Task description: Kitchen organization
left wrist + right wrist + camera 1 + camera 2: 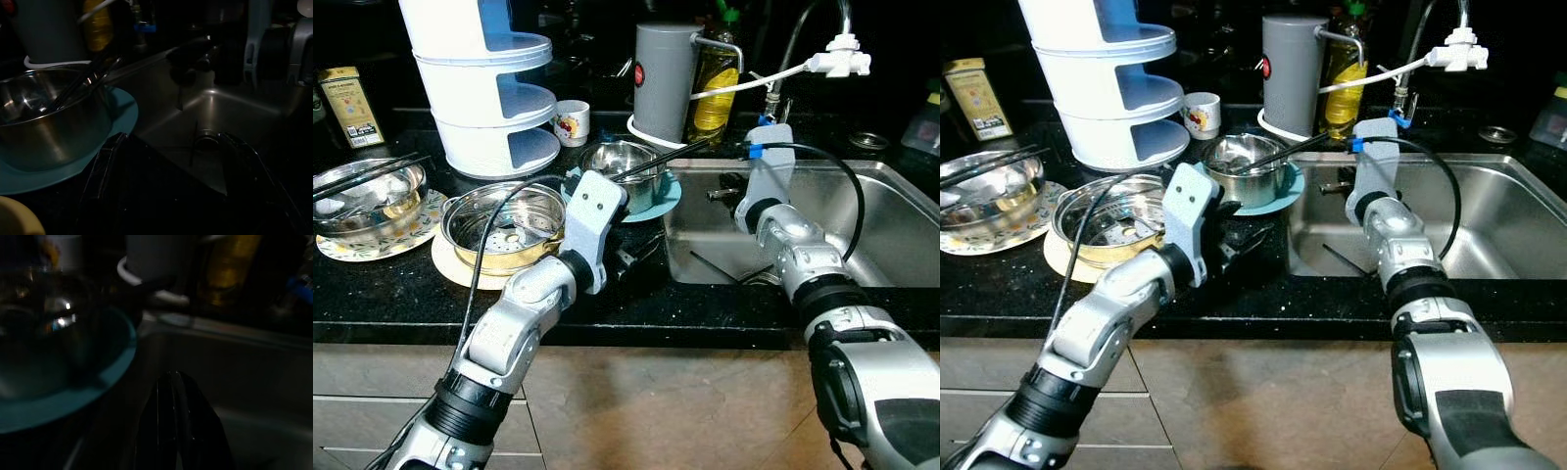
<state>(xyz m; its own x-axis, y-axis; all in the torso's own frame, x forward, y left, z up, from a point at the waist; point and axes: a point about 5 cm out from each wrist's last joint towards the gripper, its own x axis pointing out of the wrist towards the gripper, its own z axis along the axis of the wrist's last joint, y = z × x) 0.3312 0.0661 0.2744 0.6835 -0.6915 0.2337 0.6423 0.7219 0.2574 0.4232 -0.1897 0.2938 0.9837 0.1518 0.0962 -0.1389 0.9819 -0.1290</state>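
Observation:
A steel bowl (619, 164) holding black chopsticks (671, 155) sits on a teal plate (672, 201) by the sink's left rim. My left gripper (628, 262) rests low over the black counter just in front of that plate. Its fingers (103, 169) are spread open with nothing between them. My right gripper (722, 193) reaches over the sink's far left corner beside the teal plate (73, 396). Its fingers (176, 426) are pressed together, shut and holding nothing. A thin dark stick (710, 264) lies on the sink floor near the drain (206, 142).
Left of the plate stands a steel pot (504, 225) on a yellow plate, then a steel bowl (367, 201) with chopsticks. Behind are a white tiered rack (480, 88), a cup (571, 122), a grey canister (664, 69), a yellow bottle (717, 83) and the faucet (837, 54). The sink (891, 230) lies right.

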